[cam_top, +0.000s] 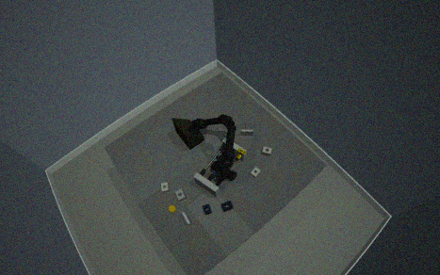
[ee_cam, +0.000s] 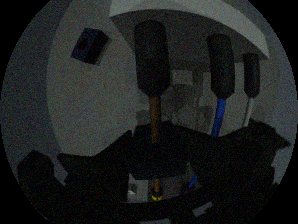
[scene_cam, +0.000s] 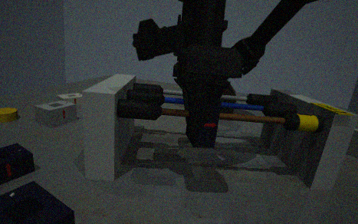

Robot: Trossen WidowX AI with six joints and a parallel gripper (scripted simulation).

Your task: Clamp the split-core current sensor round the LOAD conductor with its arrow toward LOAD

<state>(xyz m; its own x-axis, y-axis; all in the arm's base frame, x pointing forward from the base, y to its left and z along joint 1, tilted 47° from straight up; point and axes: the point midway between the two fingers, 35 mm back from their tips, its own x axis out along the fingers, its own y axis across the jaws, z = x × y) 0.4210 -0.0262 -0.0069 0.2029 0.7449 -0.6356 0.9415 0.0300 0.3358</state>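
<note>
A rack with two white end blocks [scene_cam: 103, 126] [cam_top: 205, 183] carries three conductors: brown [scene_cam: 248, 117] [ee_cam: 155, 112] at the front, blue [scene_cam: 241, 106] [ee_cam: 218, 117] and white [scene_cam: 172, 92] behind it. The brown one ends in a yellow collar [scene_cam: 307, 123] beside a yellow label [scene_cam: 330, 108] [cam_top: 241, 151] on the right block. My gripper [scene_cam: 203, 115] [ee_cam: 153, 131] [cam_top: 221, 171] is shut on the dark sensor [scene_cam: 204, 134] [ee_cam: 157, 160], which sits on the brown conductor at mid-span. A red mark [scene_cam: 210, 124] shows on its front. Its latch and which way the arrow points are too dark to tell.
Spare white sensors [cam_top: 180, 194] [cam_top: 255, 171] [scene_cam: 55, 111], dark blue ones [cam_top: 227, 205] [scene_cam: 4, 165] [ee_cam: 89, 46], a yellow disc [cam_top: 171, 208] [scene_cam: 4, 114] and a white bar [cam_top: 186, 218] lie around the rack. The arm's base [cam_top: 188, 132] stands behind it.
</note>
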